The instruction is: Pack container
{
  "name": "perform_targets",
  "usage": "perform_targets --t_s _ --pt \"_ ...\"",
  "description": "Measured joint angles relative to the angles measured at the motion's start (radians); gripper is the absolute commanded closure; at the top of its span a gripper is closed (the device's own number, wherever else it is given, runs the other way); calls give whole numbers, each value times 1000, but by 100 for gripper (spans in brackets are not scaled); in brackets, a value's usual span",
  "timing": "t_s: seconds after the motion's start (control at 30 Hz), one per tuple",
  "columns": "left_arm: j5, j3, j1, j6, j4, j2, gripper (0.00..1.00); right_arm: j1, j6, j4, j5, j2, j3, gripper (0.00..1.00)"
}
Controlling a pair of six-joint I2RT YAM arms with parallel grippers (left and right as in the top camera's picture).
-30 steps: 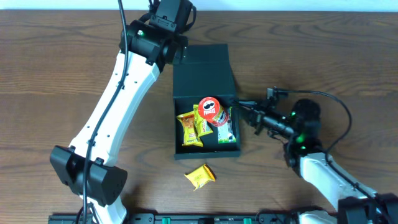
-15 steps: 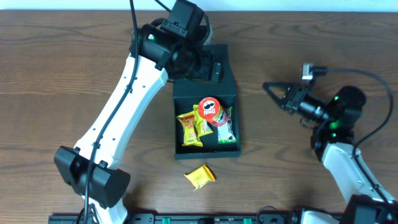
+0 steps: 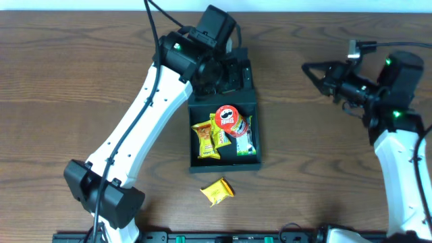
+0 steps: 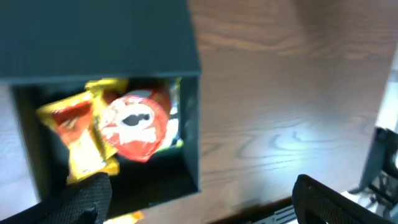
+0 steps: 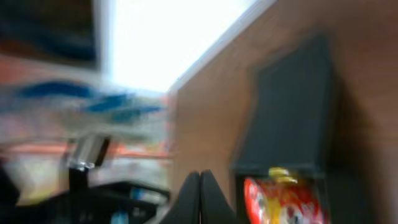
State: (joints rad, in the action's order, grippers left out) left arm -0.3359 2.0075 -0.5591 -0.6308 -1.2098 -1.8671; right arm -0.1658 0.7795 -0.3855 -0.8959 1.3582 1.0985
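The container (image 3: 226,164) sits mid-table (image 3: 67,81) with its lid (image 3: 239,93) flapped back toward the far edge. It holds a can (image 3: 228,119) and some snacks (image 3: 206,138). One packet (image 3: 217,191) lies outside it, toward the near edge.

The left gripper (image 3: 229,71) hovers over the lid with its fingers (image 4: 81,199) spread wide and holding nothing. The right gripper (image 3: 310,67) is pinched together and empty, well off toward the right edge.

Three things could go wrong from here:
- **Packet left out:** if the lid goes down first, the loose packet stays on the table and the job is unfinished.
- **Lid jams:** the can looks as if it rides high, so the flap may catch on it or spring back.
- **Box slides:** nothing braces the box, so a push on the flat lid could skid it toward the near edge and into the packet.

Whether the spread fingers can get under the lid's edge is hard to judge.
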Motion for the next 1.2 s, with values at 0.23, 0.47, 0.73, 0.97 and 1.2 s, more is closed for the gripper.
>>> perform_targets --t_s 0.23,0.47,0.73,0.97,1.2 --pt "58 0 -7 -15 -19 0 5 63 -261 -497 500 -15 86 98" --pt "171 0 -106 87 5 0 5 267 -406 -538 825 -18 86 84" --pt "235 -29 -130 40 26 -15 4 283 -557 -674 954 -19 91 90" --pt "87 -219 -130 -37 195 -58 10 283 -586 -690 972 -19 92 83" --pt "-2 -224 -130 -78 206 -60 62 283 -588 -693 975 -19 92 76"
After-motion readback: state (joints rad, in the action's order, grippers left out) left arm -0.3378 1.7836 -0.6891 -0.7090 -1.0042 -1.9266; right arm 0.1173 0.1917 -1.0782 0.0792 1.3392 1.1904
